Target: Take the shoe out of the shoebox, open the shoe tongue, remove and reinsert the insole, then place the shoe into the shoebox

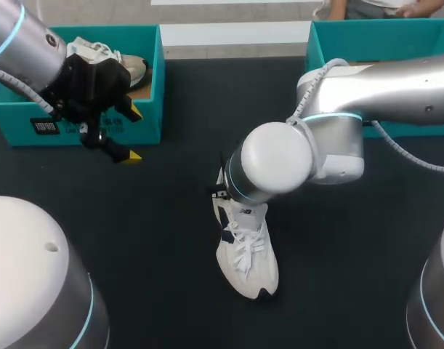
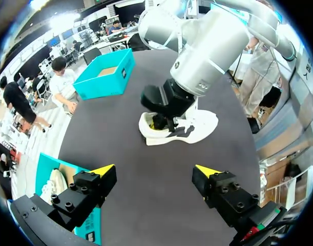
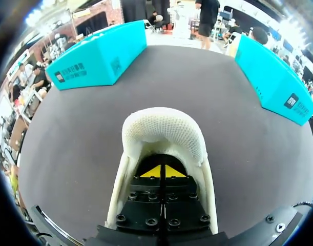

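- Stage reached: the shoe (image 1: pixel 247 254) is out of its box and lies on the dark table (image 1: pixel 156 218), near the middle, toe pointing toward the robot.
- Right gripper (image 3: pixel 160 171): fingers pressed together, yellow tips meeting, lowered into the shoe's mouth just behind the heel collar (image 3: pixel 161 128). Whether the tips pinch anything cannot be told.
- Insole (image 3: pixel 160 157): a dark surface shows inside the shoe just ahead of the tips, so it appears to be seated (whether awaiting removal or already reinserted cannot be judged from these views).
- Left gripper (image 1: pixel 133 134): jaws spread wide and empty, held above the table just in front of the left shoebox (image 1: pixel 145 109), well apart from the shoe.
- Remaining, by judgement: finishing the insole step, then returning the shoe to a shoebox. The right shoebox (image 1: pixel 338 36) stands open; the left one holds a second shoe (image 1: pixel 109 58).
- Appearance: a white trainer with white laces (image 1: pixel 243 247), dark side panels, a dark patch at the toe, and a cream mesh collar that looks padded.
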Controlling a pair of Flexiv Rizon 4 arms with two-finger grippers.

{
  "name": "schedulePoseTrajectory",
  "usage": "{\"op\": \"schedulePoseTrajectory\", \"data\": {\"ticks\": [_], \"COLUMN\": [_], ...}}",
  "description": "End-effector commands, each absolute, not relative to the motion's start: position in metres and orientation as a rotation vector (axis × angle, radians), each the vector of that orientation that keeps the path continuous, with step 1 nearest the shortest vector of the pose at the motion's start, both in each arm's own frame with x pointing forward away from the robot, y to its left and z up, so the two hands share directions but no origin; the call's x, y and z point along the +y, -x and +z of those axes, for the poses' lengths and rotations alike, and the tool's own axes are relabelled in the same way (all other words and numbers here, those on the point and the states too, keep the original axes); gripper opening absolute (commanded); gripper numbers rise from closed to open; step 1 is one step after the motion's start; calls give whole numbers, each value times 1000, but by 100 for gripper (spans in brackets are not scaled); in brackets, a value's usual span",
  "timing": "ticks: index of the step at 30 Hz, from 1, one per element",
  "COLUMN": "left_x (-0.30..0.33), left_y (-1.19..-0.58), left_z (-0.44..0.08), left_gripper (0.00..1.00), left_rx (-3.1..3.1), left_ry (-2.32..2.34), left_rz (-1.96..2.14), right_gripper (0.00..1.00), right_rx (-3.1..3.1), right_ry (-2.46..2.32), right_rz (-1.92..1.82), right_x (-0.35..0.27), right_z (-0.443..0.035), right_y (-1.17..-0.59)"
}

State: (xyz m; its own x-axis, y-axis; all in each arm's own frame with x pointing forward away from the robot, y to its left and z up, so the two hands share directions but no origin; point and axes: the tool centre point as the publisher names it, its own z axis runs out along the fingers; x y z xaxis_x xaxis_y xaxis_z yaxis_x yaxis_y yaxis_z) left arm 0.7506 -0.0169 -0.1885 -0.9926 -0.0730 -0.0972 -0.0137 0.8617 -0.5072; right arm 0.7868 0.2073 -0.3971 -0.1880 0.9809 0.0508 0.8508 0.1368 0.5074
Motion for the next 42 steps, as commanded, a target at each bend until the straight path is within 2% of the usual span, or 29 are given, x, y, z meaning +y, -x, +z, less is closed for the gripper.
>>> {"op": "schedulePoseTrajectory", "data": {"ticks": [1, 12, 25, 32, 42], "left_x": [-16, -16, -16, -16, -16], "left_y": [-749, -749, -749, -749, -749], "left_z": [-189, -189, -189, -189, -189], "left_gripper": [100, 100, 100, 100, 100], "left_rx": [2920, 2920, 2920, 2920, 2920], "left_ry": [68, 68, 68, 68, 68], "left_rz": [-793, -793, -793, -793, -793], "right_gripper": [0, 0, 0, 0, 0], "right_rx": [2108, 2188, 2177, 2288, 2326], "right_ry": [-1816, -2045, -2100, -2195, -2219], "right_rz": [586, 165, 177, 14, -173], "right_x": [209, 188, 187, 207, 204], "right_z": [-390, -361, -360, -350, -349], "right_y": [-785, -772, -772, -752, -738]}}
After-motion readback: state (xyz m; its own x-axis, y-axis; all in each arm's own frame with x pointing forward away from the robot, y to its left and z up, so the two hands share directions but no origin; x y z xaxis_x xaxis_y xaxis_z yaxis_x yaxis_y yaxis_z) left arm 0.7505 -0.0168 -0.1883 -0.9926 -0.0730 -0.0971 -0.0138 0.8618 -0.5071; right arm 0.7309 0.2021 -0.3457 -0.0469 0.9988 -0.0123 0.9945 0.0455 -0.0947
